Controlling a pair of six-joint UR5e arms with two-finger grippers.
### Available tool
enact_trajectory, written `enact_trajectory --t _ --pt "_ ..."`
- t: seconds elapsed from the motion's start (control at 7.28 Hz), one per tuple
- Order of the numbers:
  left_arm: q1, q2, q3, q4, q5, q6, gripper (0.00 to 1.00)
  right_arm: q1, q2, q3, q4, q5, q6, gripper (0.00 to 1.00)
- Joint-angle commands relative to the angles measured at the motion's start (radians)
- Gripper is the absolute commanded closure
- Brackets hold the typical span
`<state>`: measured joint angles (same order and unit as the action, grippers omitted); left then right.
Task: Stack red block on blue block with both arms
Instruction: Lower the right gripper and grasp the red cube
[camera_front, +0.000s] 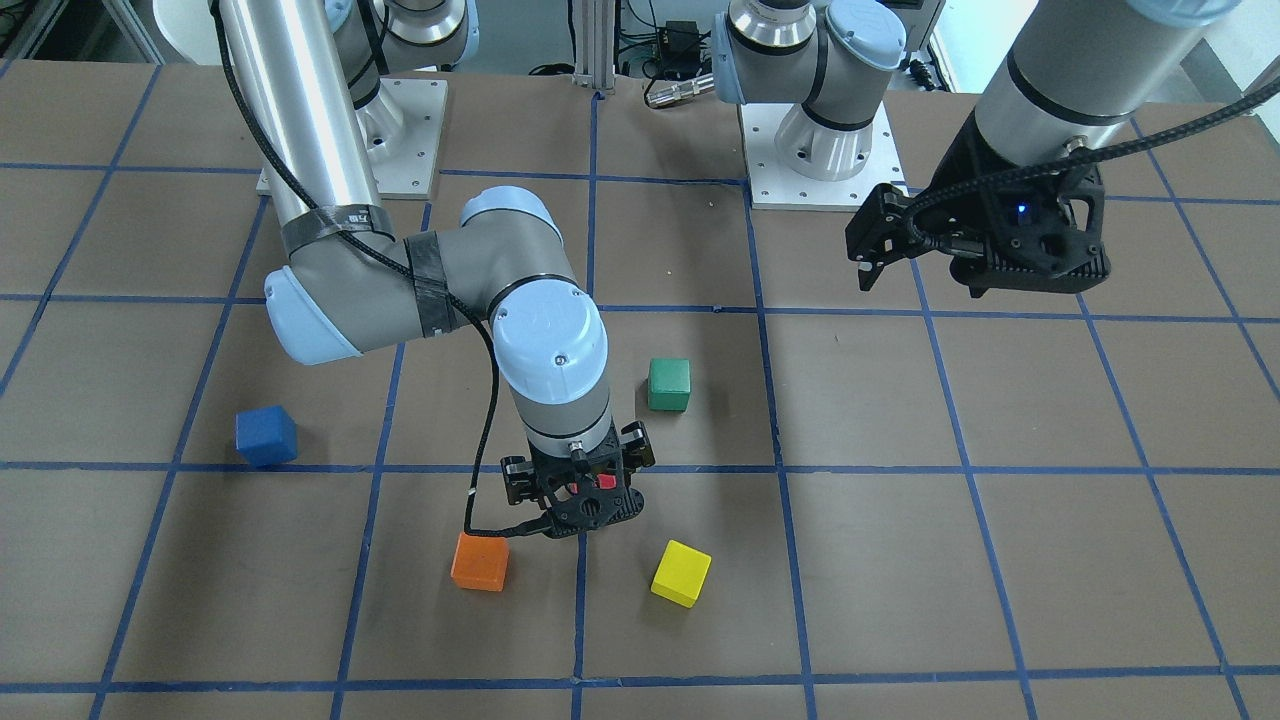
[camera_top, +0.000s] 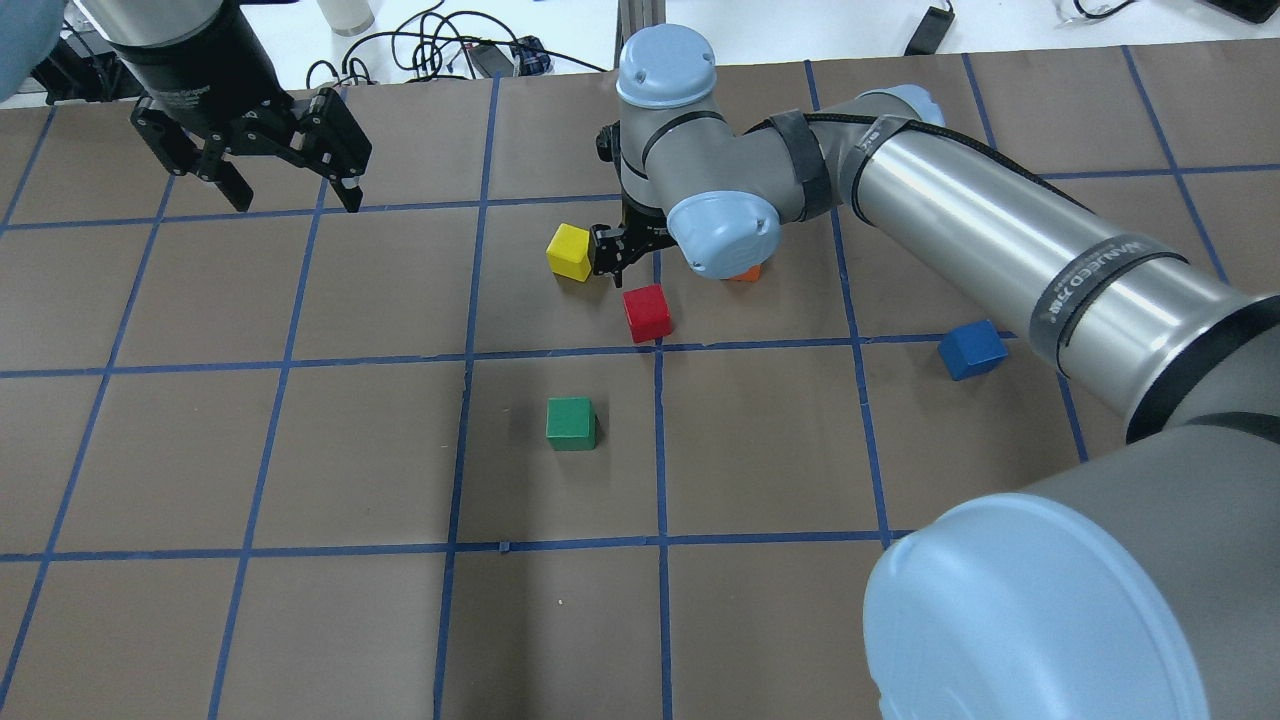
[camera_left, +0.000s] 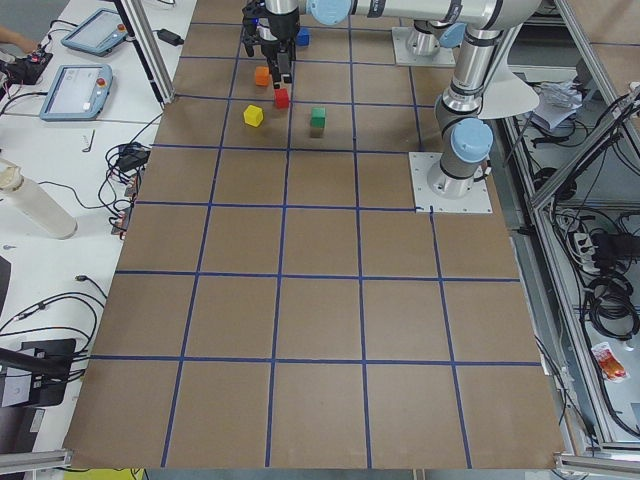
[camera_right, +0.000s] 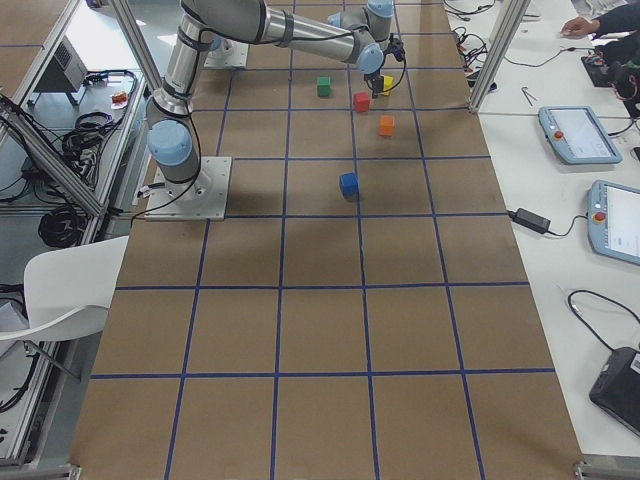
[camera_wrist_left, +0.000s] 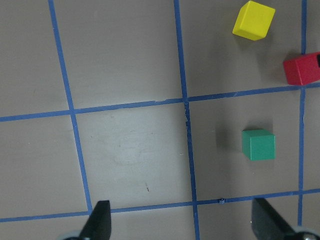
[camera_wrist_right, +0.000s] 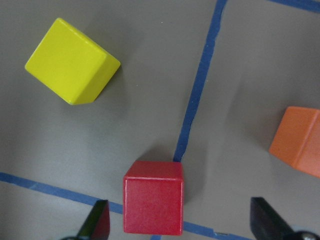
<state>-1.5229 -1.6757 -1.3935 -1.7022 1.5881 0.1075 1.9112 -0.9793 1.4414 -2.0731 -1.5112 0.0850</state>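
Below the spread, empty right gripper (camera_wrist_right: 180, 221) sits the red block (camera_wrist_right: 152, 205), mostly hidden frontally; left gripper (camera_top: 295, 195) likewise spread, empty; arm-band lettering (camera_top: 1085, 285) illegible.

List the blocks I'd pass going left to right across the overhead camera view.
Yellow block → red block → orange block, mostly hidden under the right arm → blue block. The green block is left out: it lines up with the yellow one across the view.

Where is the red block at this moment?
Overhead view: the red block lies near the centre, by a tape crossing, between the yellow block and the orange block, close to the right gripper.
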Motion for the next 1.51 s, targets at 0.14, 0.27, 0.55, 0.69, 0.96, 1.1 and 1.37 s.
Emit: enact_trajectory --t 0.14,0.27,0.55,0.69,0.96,1.1,1.37 --pt "-0.017 0.008 -0.018 0.001 0.0 -0.017 0.0 0.029 0.051 0.002 0.002 0.006 0.059 0.0" --pt "-0.017 0.008 -0.019 0.001 0.0 -0.015 0.0 0.035 0.059 0.002 -0.001 0.005 0.058 0.0" --pt "-0.017 0.01 -0.022 0.001 0.0 -0.014 0.0 0.035 0.067 0.004 -0.004 0.002 0.058 0.02" --pt "-0.017 0.01 -0.022 0.001 0.0 -0.011 0.0 0.034 0.068 0.004 -0.002 0.002 0.056 0.41" --pt "-0.017 0.01 -0.021 0.001 0.0 -0.012 0.0 0.034 0.064 -0.004 -0.001 -0.007 0.061 1.0" --pt "-0.017 0.01 -0.021 0.001 0.0 -0.014 0.0 0.032 0.054 -0.01 0.01 -0.012 0.058 1.0" --pt "-0.017 0.01 -0.022 0.003 0.0 -0.014 0.0 0.002 -0.029 -0.022 0.095 -0.012 0.058 1.0"
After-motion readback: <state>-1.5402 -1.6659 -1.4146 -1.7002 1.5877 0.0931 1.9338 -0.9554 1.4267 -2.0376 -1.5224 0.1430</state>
